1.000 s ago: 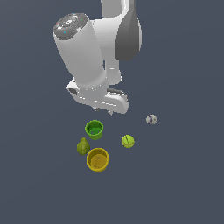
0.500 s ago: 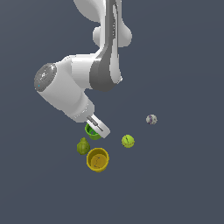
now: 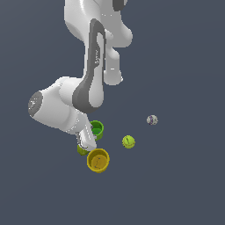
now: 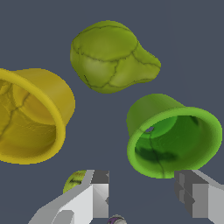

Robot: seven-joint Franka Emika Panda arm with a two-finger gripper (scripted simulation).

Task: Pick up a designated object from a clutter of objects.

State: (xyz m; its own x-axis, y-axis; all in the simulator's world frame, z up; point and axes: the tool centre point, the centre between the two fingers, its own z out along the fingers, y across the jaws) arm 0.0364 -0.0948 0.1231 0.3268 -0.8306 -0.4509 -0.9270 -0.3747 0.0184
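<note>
The tool (image 4: 142,197) hangs with jaws spread wide, holding nothing, near the green cup (image 4: 175,135). The cup stands upright near the yellow cup (image 4: 30,116) and the olive pear-like fruit (image 4: 111,57).

Flat dark grey-blue floor (image 3: 184,184). On it: green cup (image 3: 97,128), yellow cup (image 3: 98,160) near it, olive pear-like fruit (image 4: 111,57) beside both, yellow-green ball (image 3: 128,141), small whitish-purple ball (image 3: 152,120) farther toward the exterior view's right.
</note>
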